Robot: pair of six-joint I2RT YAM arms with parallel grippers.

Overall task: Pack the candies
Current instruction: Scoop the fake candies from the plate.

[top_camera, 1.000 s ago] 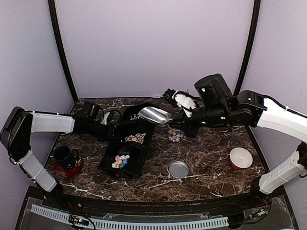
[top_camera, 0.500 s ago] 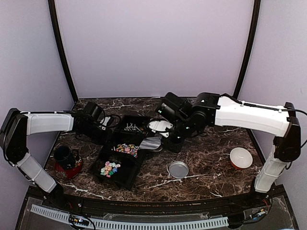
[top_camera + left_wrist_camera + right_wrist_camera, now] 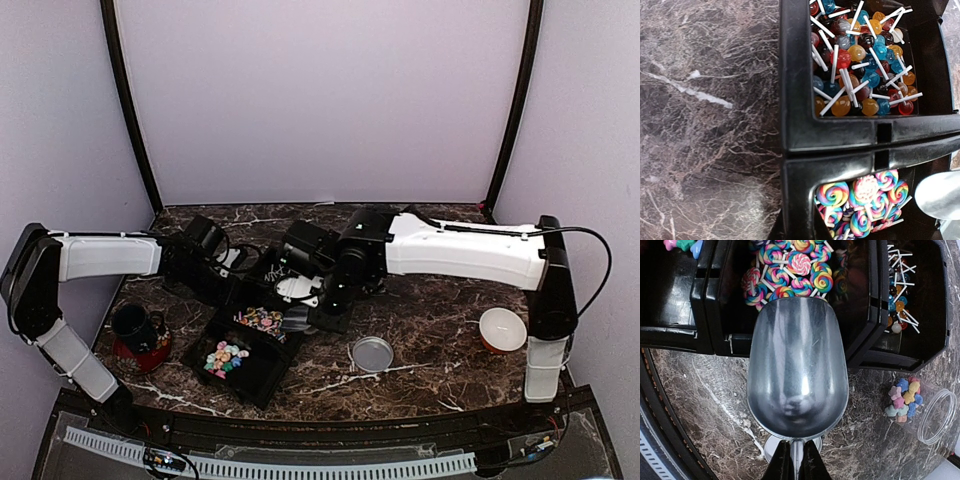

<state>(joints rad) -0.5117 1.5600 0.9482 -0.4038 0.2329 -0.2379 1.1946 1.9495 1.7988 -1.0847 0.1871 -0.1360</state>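
The candies (image 3: pixel 227 357) fill the nearest compartment of a black tray (image 3: pixel 262 372); their edge shows in the right wrist view (image 3: pixel 682 245). More candies (image 3: pixel 904 399) lie inside a glass jar (image 3: pixel 935 415) tipped on its side right of the tray. My right gripper (image 3: pixel 796 462) is shut on the handle of an empty metal scoop (image 3: pixel 797 370), whose mouth reaches over the swirl-lollipop compartment (image 3: pixel 790 270). In the top view the scoop (image 3: pixel 298 318) sits at the tray's right side. My left gripper (image 3: pixel 795 232) is shut on the tray's wall (image 3: pixel 800 175) on its left side, by the middle compartment.
Ball lollipops (image 3: pixel 860 55) fill the tray's far compartment. A round metal lid (image 3: pixel 372 353) lies right of the tray, partly under the scoop's handle. A white bowl (image 3: pixel 502 328) stands at the right. A black mug on a red saucer (image 3: pixel 137 328) stands at the left.
My right arm has swung left and down, carrying the scoop from above the jar to the tray's middle compartment. The tray has slid toward the near left.
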